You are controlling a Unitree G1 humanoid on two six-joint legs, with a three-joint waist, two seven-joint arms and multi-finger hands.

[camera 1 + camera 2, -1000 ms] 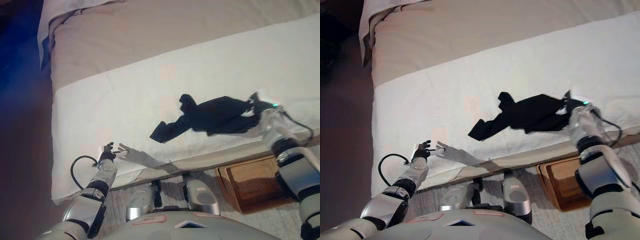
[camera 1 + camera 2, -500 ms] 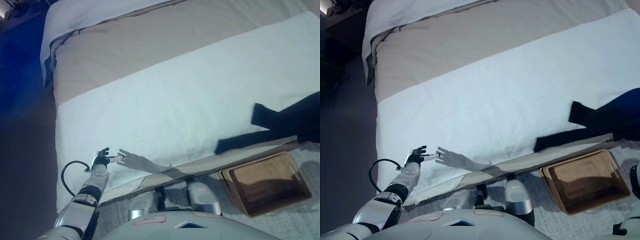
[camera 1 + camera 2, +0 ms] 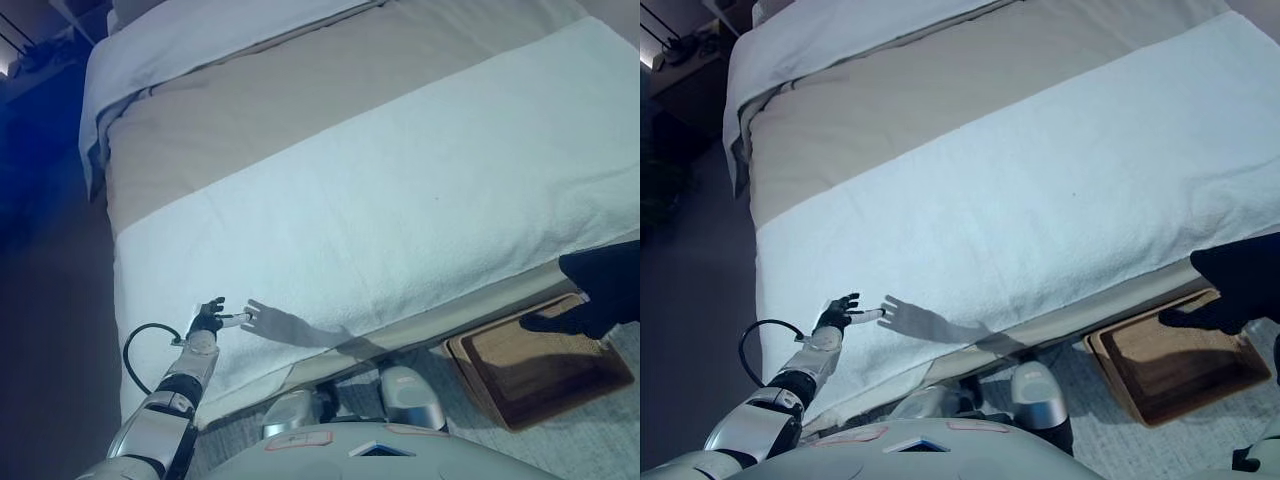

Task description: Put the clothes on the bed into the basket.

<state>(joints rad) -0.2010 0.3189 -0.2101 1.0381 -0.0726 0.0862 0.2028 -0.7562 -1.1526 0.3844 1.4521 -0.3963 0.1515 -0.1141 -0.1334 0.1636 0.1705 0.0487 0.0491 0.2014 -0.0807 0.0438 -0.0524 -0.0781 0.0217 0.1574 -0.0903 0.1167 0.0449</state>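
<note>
A black garment [image 3: 605, 285] hangs in the air at the right edge of the view, off the bed and over the far side of the brown basket [image 3: 540, 368]. What holds it lies outside the view; my right hand does not show. The basket stands on the floor against the bed's near side and looks empty inside. My left hand [image 3: 210, 317] hovers over the white blanket [image 3: 400, 200] near the bed's lower left corner, fingers spread and holding nothing. No other clothes show on the bed.
The bed has a beige cover [image 3: 300, 90] beyond the white blanket and a white sheet [image 3: 200, 35] at the far end. Dark floor lies to the left of the bed. Grey carpet [image 3: 1110, 440] surrounds the basket.
The black garment has gone from lying on the blanket to hanging off the bed's edge over the basket, moving right. The view has shifted. My left hand has stayed in place.
</note>
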